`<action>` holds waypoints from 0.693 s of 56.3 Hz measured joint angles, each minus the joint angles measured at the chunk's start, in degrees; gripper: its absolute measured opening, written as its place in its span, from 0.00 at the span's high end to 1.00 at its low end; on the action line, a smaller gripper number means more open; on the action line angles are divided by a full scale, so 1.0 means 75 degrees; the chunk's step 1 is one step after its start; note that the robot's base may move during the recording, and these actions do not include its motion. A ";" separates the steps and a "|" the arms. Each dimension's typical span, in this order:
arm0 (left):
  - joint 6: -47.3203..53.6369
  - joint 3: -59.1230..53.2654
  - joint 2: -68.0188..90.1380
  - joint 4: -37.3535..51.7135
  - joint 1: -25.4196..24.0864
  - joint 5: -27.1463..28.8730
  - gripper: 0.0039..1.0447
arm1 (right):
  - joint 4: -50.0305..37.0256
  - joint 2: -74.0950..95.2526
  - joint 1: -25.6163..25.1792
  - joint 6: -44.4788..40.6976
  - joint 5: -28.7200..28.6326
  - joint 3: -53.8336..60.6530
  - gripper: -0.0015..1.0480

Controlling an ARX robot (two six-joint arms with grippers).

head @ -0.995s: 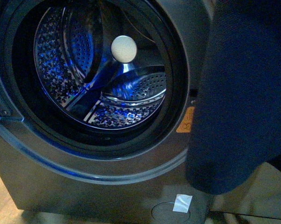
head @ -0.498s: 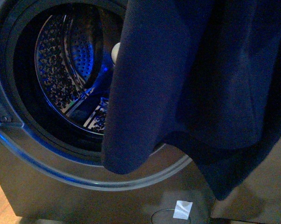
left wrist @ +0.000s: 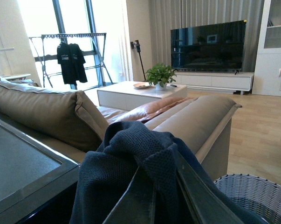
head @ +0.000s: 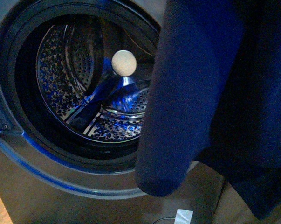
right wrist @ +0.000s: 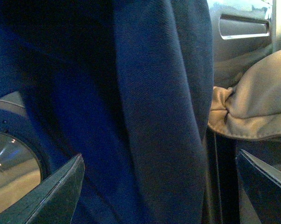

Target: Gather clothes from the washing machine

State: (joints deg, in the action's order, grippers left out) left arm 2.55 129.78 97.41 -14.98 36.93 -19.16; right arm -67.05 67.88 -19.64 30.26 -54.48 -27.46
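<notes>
"Hanging where, the clothes (head: pixel 210 93)?"
"Outside the washing machine (head: pixel 84 186), draped across its right side. My left hand (left wrist: pixel 163 184) pinches them. My right hand (right wrist: pixel 159 158) is spread, with cloth just ahead."

front: dim, blue glints | left wrist: backlit | right wrist: soft

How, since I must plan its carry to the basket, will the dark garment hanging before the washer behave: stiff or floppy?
Probably floppy: the clothes hang in long loose folds before the washing machine porthole. Likely to swing or drag, as the lower edge droops low. Probably not slippery: the knit bunches over the left end effector.
</notes>
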 joint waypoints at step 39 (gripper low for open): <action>0.0000 0.0000 0.0000 0.0000 0.0000 -0.0006 0.94 | -0.0592 -0.0726 0.2430 0.1259 -0.0189 0.0565 0.07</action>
State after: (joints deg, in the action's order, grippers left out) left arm 2.55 129.78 97.41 -14.98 36.93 -19.20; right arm -71.48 62.43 -1.41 39.70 -55.90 -23.22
